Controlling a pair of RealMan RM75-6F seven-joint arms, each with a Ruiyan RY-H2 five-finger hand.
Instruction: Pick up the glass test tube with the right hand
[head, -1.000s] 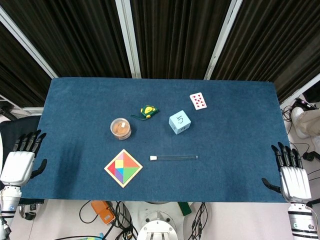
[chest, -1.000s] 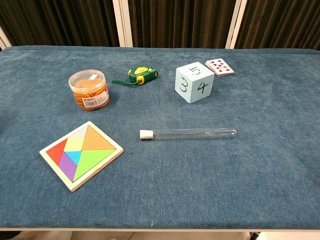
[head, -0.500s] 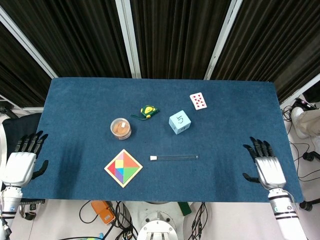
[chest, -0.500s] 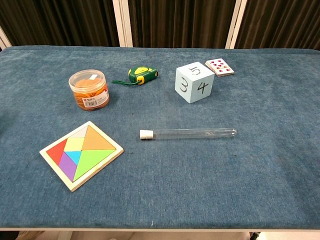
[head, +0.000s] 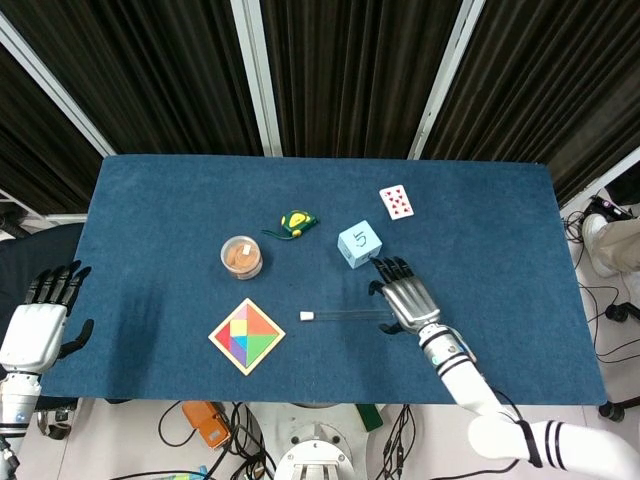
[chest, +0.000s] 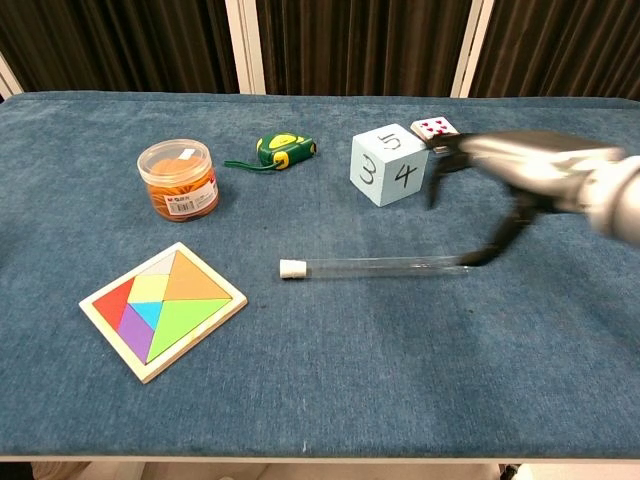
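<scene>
Glass test tube (chest: 377, 266) flat on the table (head: 150, 200), below the numbered cube (chest: 391, 165) — right hand (head: 404, 295) spread, empty, above its round end. Best lowered squarely, pinching mid-tube — glass rolls easily.

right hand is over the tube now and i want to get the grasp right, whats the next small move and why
Probably move the right hand left, lower it and close its fingers around the middle of the glass test tube. The hand hovers open above the tube's rounded end, with one fingertip near it, and the tube lies flat on the table, not yet held.
</scene>
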